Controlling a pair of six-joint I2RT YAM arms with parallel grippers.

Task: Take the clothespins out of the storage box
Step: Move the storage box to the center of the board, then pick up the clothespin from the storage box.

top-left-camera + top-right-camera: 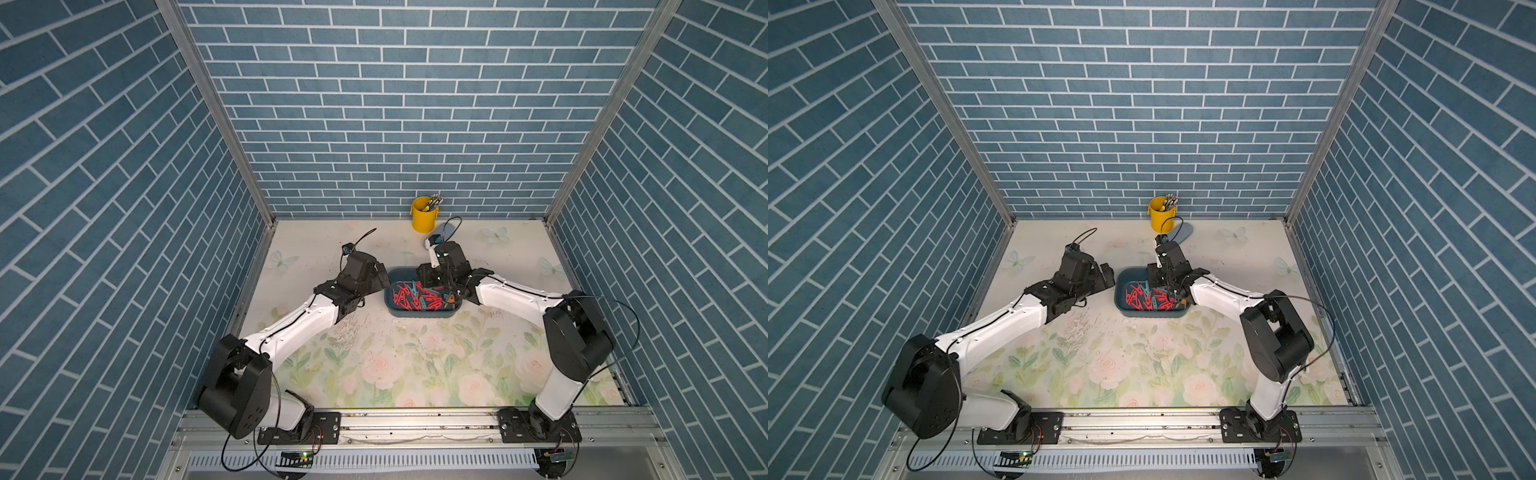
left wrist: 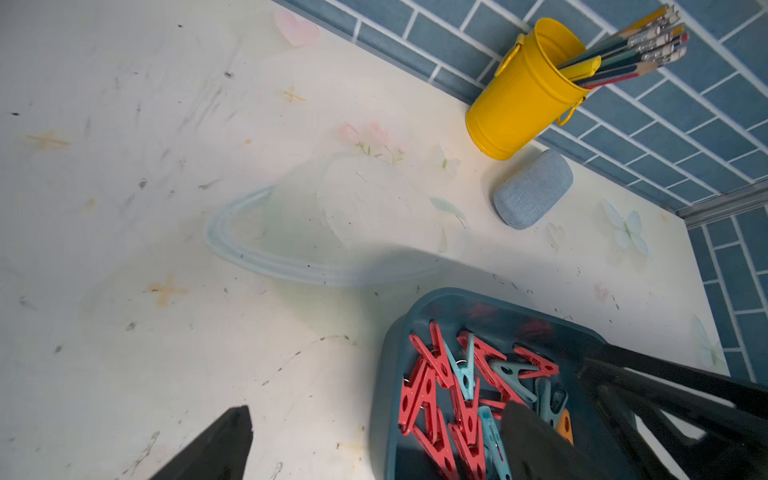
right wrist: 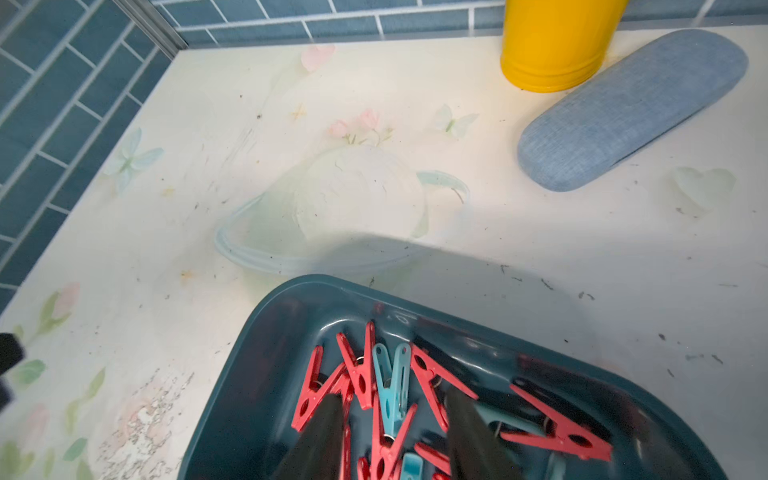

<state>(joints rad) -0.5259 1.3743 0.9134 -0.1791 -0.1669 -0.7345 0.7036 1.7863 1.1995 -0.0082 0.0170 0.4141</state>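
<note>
The dark teal storage box (image 1: 419, 314) (image 1: 1150, 314) sits mid-table, heaped with red and light blue clothespins (image 1: 415, 297) (image 1: 1146, 299). My left gripper (image 1: 380, 276) (image 2: 378, 432) is open wide. It straddles the box's left rim (image 2: 386, 395), one finger over the table and one over the clothespins (image 2: 436, 374). My right gripper (image 1: 434, 286) (image 3: 392, 399) is above the box (image 3: 266, 332), coming from the right. Its jaws stand narrowed but apart, with the clothespins still below them. Nothing is lifted.
A yellow bucket (image 1: 423, 216) (image 2: 519, 104) holding pens stands at the back wall. A light blue oblong case (image 3: 631, 108) (image 2: 534, 189) lies beside it, behind the box. Blue brick walls close in the left, right and back sides.
</note>
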